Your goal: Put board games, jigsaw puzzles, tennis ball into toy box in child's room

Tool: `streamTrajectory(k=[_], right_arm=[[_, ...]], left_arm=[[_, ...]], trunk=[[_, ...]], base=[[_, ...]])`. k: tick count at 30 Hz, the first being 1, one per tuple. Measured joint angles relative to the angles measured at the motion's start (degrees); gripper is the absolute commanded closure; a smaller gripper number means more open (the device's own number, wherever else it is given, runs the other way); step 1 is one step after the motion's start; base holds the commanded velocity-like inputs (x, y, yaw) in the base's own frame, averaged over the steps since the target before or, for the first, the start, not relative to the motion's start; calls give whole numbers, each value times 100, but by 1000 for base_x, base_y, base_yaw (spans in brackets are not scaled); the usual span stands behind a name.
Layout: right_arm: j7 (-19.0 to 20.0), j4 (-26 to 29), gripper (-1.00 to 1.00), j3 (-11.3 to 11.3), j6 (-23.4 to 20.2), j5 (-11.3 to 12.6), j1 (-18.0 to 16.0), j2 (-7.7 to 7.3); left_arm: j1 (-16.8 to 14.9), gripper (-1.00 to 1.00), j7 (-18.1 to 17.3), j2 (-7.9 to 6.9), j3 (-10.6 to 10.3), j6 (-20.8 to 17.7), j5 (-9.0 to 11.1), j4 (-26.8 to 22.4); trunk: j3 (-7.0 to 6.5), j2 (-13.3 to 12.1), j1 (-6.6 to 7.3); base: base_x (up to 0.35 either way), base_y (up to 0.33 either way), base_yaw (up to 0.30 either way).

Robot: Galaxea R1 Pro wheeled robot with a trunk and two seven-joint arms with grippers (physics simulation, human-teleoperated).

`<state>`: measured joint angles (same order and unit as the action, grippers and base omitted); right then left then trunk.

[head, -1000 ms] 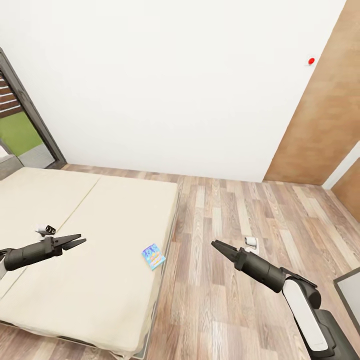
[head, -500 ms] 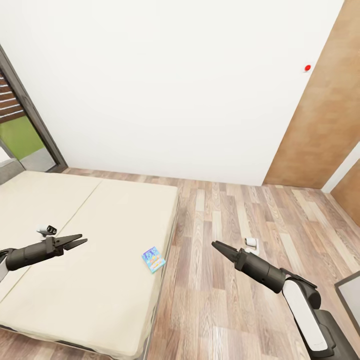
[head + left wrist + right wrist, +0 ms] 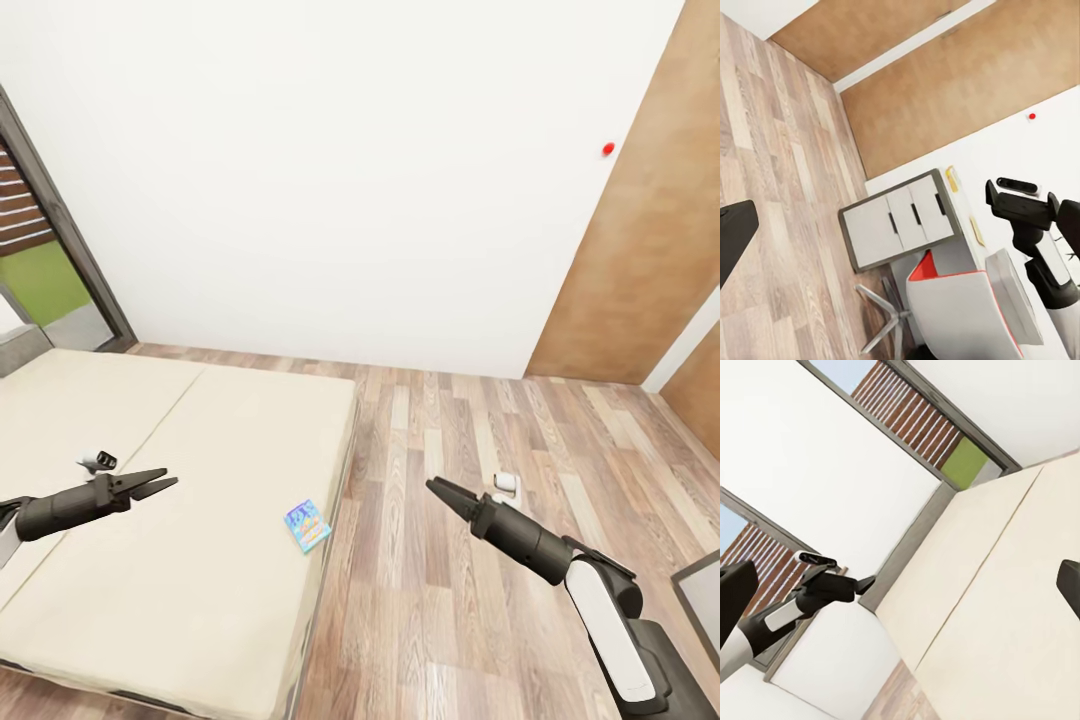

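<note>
No text could be read; the print on the small blue board game (image 3: 307,524) was too blurred.

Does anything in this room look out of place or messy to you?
Not much. A small blue board game lies askew on the bed, close to its edge by the wood floor. The bed is otherwise bare. Both tools, left and right, hold nothing.

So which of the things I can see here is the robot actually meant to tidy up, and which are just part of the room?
Part of the job:
- small blue board game, lying near the bed's edge
- bed it lies on
- table with white drawer fronts

Just lying about:
- red wall button
- red and white chair
</note>
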<state>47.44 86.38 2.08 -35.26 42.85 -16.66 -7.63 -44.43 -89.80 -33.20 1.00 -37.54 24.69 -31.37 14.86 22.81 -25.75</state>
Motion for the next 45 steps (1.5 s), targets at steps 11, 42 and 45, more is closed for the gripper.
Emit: streamTrajectory(k=[11, 42, 45], right_arm=[[3, -243, -100, 18, 43, -9, 0, -4], [20, -646, -100, 112, 50, -1, 0, -18], [21, -648, -100, 114, 50, -1, 0, -18]], left_arm=[[0, -100, 0, 21, 0, 0, -1, 0], [0, -100, 0, 65, -1, 0, -8, 0], [0, -100, 0, 68, -1, 0, -9, 0]], trunk=[[-104, 0, 0], [-398, -1, 0], [-426, -1, 0]], base=[[0, 0, 0], [0, 0, 0], [0, 0, 0]])
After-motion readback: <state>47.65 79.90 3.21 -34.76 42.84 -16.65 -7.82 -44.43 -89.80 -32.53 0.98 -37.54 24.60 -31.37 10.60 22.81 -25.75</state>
